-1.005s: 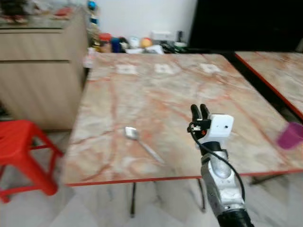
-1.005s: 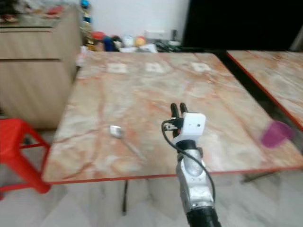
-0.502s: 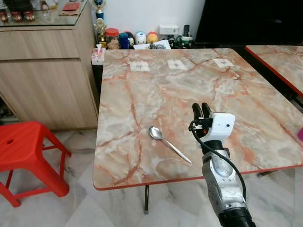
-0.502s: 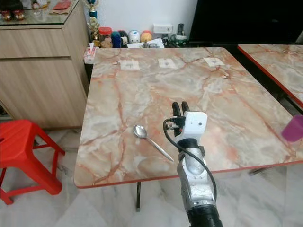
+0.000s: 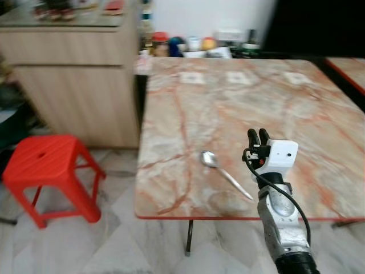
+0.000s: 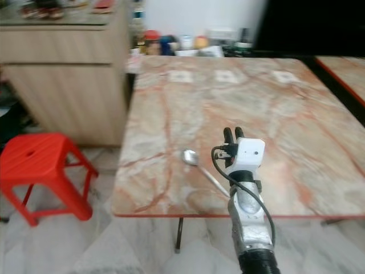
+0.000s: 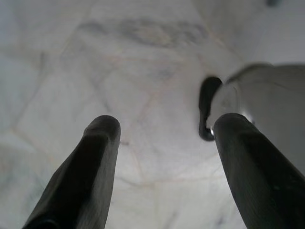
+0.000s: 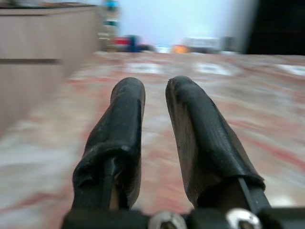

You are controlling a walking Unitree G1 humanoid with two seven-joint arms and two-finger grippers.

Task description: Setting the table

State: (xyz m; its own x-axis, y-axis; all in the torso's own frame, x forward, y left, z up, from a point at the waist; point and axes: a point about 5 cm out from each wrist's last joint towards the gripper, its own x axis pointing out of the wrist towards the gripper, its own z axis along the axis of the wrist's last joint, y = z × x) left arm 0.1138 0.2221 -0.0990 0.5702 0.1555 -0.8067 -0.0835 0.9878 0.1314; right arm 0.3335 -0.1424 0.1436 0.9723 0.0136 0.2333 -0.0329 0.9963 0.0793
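Left eye view showed the marble-patterned desk [image 5: 239,108] with a red rim, and a metal spoon [image 5: 224,173] lying flat on it near the front edge, bowl toward 10 o'clock and handle running toward 4 o'clock. The right gripper [image 5: 258,136] was raised at the front edge, at about 3 o'clock from the spoon and just beside its handle end, not touching it; its two black fingers [image 8: 128,138] pointed up and away across the desk, drawn close with a narrow gap between them and nothing held. A red plastic stool [image 5: 48,171] stood on the pale tiled floor [image 5: 114,245] at 9 o'clock from the desk, with a wooden cabinet [image 5: 80,74] behind it. Jars and small items [image 5: 182,45] sat blurred at 12 o'clock beyond the far edge. Left wrist view had the left gripper [image 7: 164,129] hanging over the floor, fingers spread wide and empty.
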